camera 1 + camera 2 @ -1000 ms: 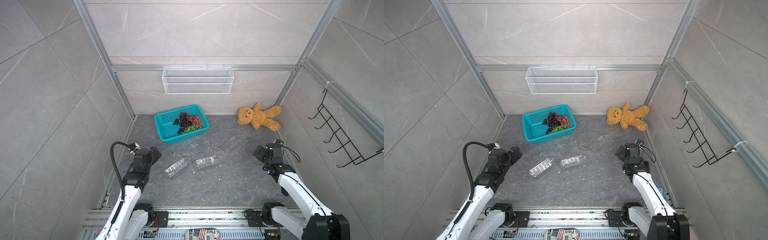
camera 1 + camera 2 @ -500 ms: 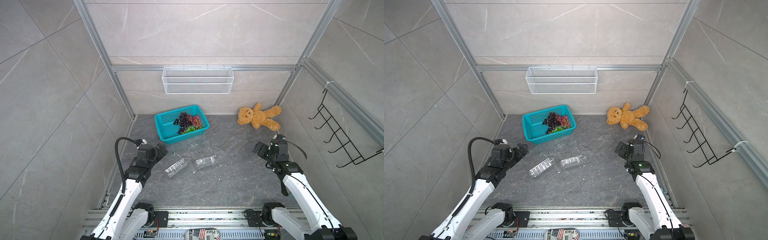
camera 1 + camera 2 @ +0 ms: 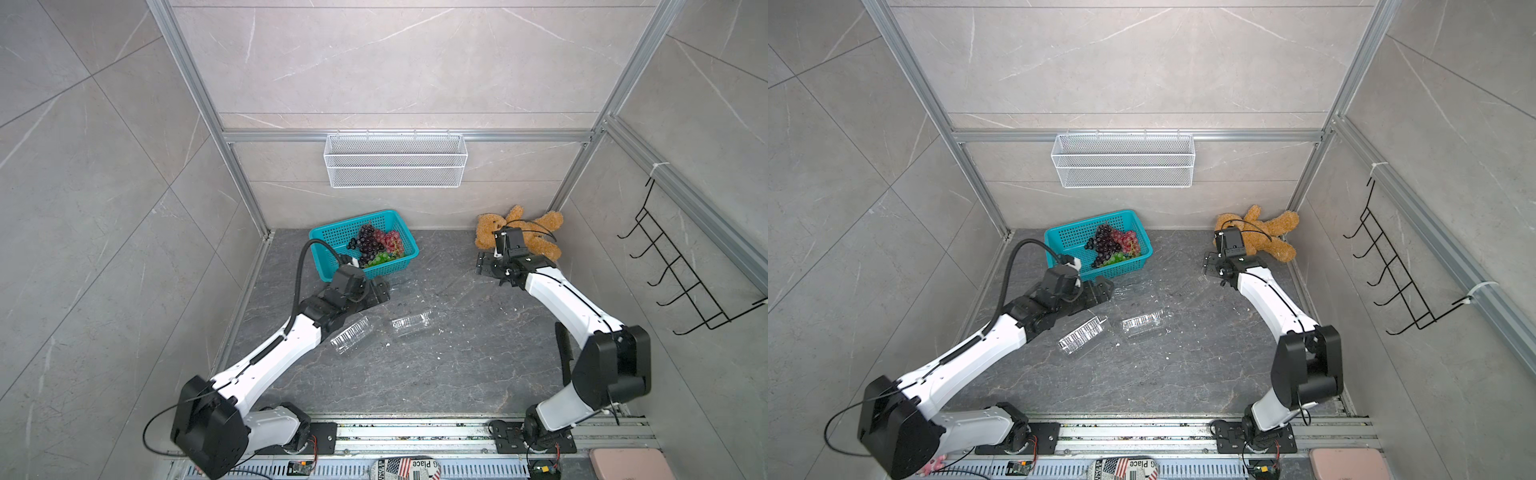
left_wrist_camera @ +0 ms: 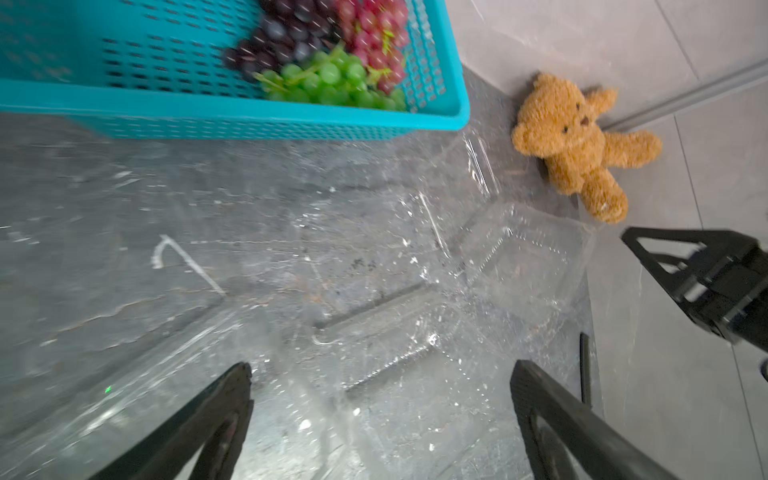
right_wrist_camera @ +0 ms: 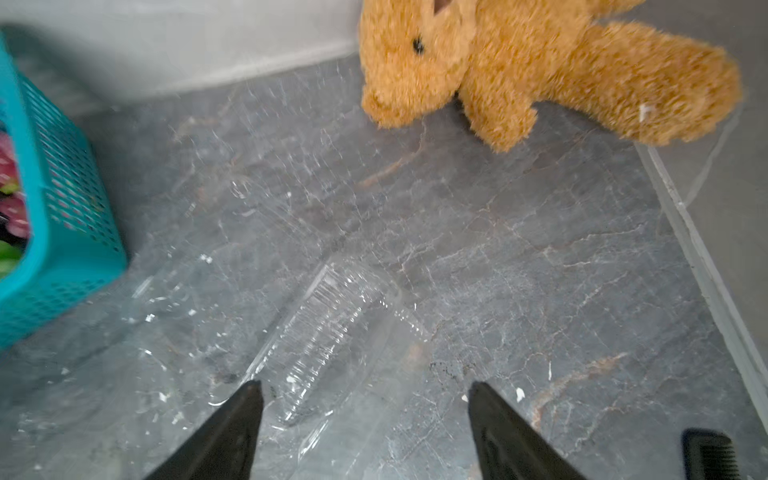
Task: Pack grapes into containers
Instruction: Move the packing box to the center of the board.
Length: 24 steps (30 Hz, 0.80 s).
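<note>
The grapes (image 3: 376,245), dark purple, pink and green bunches, lie in a teal basket (image 3: 328,237) at the back left. Two shut clear containers (image 3: 352,334) (image 3: 411,322) lie mid-floor. A third clear container (image 5: 332,328) lies on the floor just ahead of my right gripper (image 5: 365,388), which is open and empty; in a top view that gripper (image 3: 484,266) hovers beside the teddy bear. My left gripper (image 3: 380,291) sits just in front of the basket, open and empty, over clear plastic (image 4: 382,374). The left wrist view shows the grapes (image 4: 328,50).
A brown teddy bear (image 3: 519,232) lies in the back right corner, partly behind my right wrist. A white wire basket (image 3: 395,160) hangs on the back wall. A black hook rack (image 3: 685,282) is on the right wall. Aluminium frame posts edge the floor.
Both arms have stretched forward from the front of the floor: the left gripper has come up to the basket's front, and the right one to the teddy bear. The containers lie where they were.
</note>
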### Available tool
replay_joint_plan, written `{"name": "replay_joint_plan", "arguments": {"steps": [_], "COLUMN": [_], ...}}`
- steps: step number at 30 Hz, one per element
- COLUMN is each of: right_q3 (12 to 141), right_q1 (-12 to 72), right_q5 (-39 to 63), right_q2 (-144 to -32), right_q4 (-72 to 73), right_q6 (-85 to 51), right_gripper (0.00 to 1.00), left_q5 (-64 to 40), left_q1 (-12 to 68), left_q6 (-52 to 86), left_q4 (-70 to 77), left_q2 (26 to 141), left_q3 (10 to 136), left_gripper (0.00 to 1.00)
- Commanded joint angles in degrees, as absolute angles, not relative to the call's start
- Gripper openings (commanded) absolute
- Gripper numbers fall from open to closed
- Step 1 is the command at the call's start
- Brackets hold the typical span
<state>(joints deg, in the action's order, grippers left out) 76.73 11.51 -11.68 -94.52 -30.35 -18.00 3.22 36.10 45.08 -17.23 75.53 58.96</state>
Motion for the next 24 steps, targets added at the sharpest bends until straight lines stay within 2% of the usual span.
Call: {"name": "replay_joint_plan", "arguments": {"steps": [1,8,18,24], "right_q3": [79.56,74.68,60.53,59.4], "right_q1": [12.04,12.04,12.03,12.02], "right_q5": [-13.79,-15.34,-14.38,-15.5], "right_q2": [-98.85,-98.68,-90.52,-84.34], "right_q4": [-35.59,-33.59,-30.45,-35.87], "right_q6": [-16.0,-16.31,-20.64,-19.41], "right_gripper": [0.76,0.72,0.72,0.72], "left_q5": [1.54,-2.53,-8.04,-9.09], "left_q1": [38.43,39.56,39.66,39.66], "left_q6": [43.41,43.4,43.51,42.8], "left_q4": [-13.97,-10.7,-9.52,-10.11], "left_q2": [80.0,88.22,96.46,98.45], "left_q3": [64.53,68.47,73.4,75.45], "left_gripper": [1.0,1.0,1.0,1.0]}}
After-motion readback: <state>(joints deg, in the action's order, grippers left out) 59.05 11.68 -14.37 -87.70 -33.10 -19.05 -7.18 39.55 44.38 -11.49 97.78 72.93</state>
